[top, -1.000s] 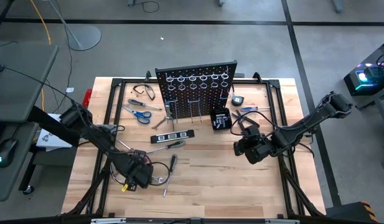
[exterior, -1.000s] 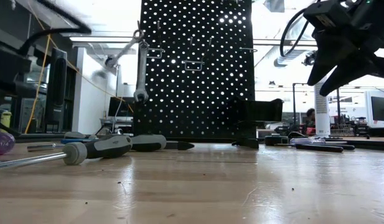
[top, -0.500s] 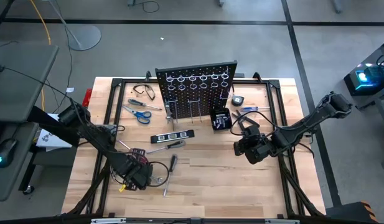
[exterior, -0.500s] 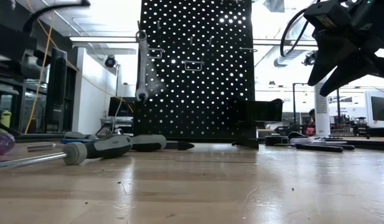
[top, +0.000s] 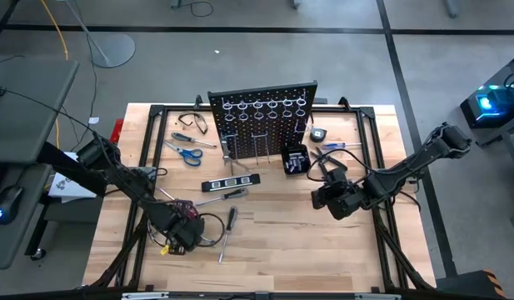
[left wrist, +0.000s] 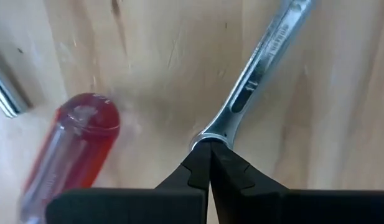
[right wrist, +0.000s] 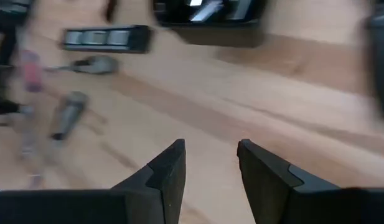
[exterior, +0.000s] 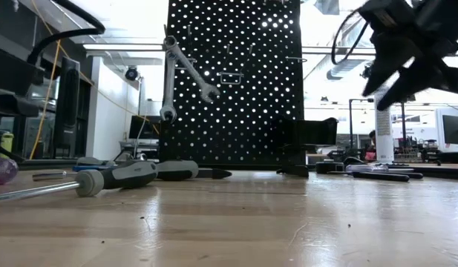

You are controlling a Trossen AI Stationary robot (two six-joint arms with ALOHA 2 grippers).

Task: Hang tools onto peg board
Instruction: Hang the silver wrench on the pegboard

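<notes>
A: At the front left of the bench [top: 323,250], well apart from the peg board [top: 265,117], we have the silver wrench [left wrist: 254,81]. The left hand [left wrist: 209,158] is fully closed on it, but it pinches only the very tip of one end.

B: That grip is our worry. With all that length sticking out past the fingers, we think the wrench could pivot or slip free as soon as the arm swings.

A: Agreed, and the steel looks smooth. If it turns in the grip, we would reach the board with the wrench at the wrong angle for a hook.

B: The red-handled screwdriver [left wrist: 73,149] lies just beside the fingers too. A low sweep could knock it rolling across the wood.

A: We also see a black-handled screwdriver [top: 230,218] near the same arm, so a dropped wrench might land among the loose tools.

B: And the right hand [right wrist: 210,165]?

A: It's about half open and holds nothing. It hangs above the right side of the bench, in front of the small black box [top: 296,160].

B: Then the path to the board runs between that arm and the scissors [top: 187,153]. We judge a clash unlikely, provided the left arm goes high and slow
</notes>
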